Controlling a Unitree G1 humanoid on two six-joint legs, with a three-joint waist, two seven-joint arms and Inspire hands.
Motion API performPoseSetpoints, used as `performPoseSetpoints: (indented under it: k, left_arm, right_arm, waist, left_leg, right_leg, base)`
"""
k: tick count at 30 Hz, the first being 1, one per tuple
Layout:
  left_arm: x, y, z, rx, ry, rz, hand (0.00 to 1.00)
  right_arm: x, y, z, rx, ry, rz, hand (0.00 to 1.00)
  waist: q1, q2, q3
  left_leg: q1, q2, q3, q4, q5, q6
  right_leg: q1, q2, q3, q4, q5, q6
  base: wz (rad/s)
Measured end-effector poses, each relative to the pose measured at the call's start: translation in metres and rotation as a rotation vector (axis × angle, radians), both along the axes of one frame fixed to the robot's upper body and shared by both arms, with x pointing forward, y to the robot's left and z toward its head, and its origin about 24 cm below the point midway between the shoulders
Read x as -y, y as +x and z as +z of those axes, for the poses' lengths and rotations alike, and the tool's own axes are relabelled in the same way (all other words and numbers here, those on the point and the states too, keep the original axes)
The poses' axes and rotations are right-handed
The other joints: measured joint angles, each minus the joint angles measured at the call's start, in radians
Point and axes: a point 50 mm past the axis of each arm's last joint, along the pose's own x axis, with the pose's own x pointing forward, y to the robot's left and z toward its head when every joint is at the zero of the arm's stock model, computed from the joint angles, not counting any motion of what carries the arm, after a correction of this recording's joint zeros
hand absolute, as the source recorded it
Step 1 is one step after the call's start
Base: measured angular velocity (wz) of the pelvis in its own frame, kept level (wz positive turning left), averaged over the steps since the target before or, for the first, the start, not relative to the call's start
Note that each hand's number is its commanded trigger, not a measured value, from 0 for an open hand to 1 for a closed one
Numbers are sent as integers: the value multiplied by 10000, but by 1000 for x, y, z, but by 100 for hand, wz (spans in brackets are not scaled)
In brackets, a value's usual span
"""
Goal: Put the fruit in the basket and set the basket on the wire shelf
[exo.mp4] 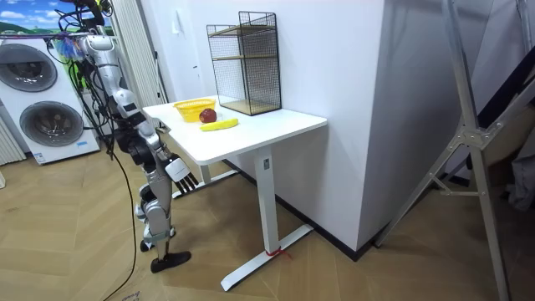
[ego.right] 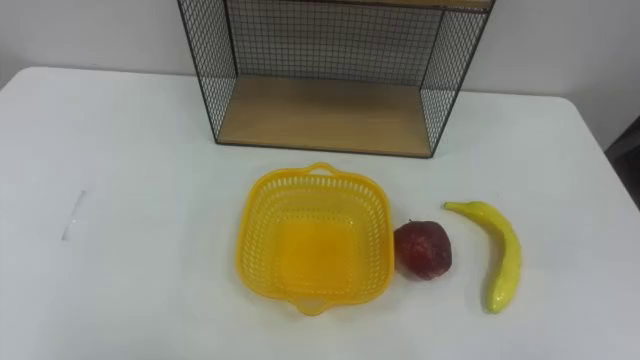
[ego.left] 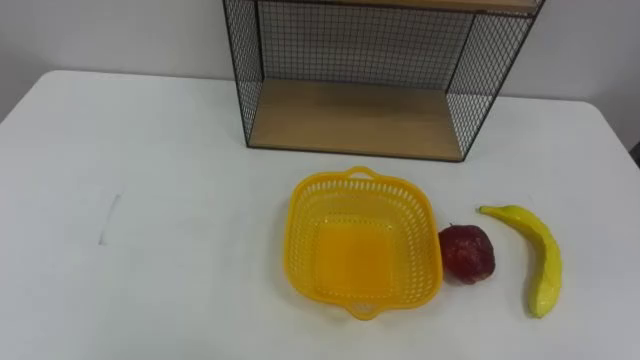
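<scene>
- Yellow basket [ego.left: 302,240] sits empty on the counter [ego.left: 150,200]; apple [ego.left: 467,253] just beside it, banana [ego.left: 540,260] near.
- Wire shelf [ego.left: 355,120]: top cut off.
- Right hand [exo.mp4: 179,171] hangs below the counter edge; too small to tell its grip.

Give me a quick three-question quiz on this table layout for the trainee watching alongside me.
1. True or false: the yellow basket already holds fruit.
2. Which lies closest to the basket? A) the banana B) the red fruit C) the wire shelf
3. Fill in: on the table, the banana lies to the robot's ____ of the red fruit.

Key: 1 false, the basket is empty; 2 B; 3 right.
</scene>
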Motion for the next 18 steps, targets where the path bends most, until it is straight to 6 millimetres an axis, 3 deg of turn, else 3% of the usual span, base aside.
performPoseSetpoints:
  k: [12,18]
  left_arm:
    - [-2,4,1,243,-2,138,0]
    - [-1,6,1,480,-126,622,0]
  right_arm:
    - [1,0,0,31,-77,-102,0]
    - [2,-2,0,-1,-99,-653,0]
  waist:
    - [-21,1,-8]
    - [-19,-5,-60]
  left_leg:
    - [36,5,37,15,1,-2]
    - [18,9,77,26,0,-1]
  right_leg:
    - [55,0,-25,-15,1,0]
    - [9,-1,29,10,3,-2]
  base:
    - [0]
    - [-1]
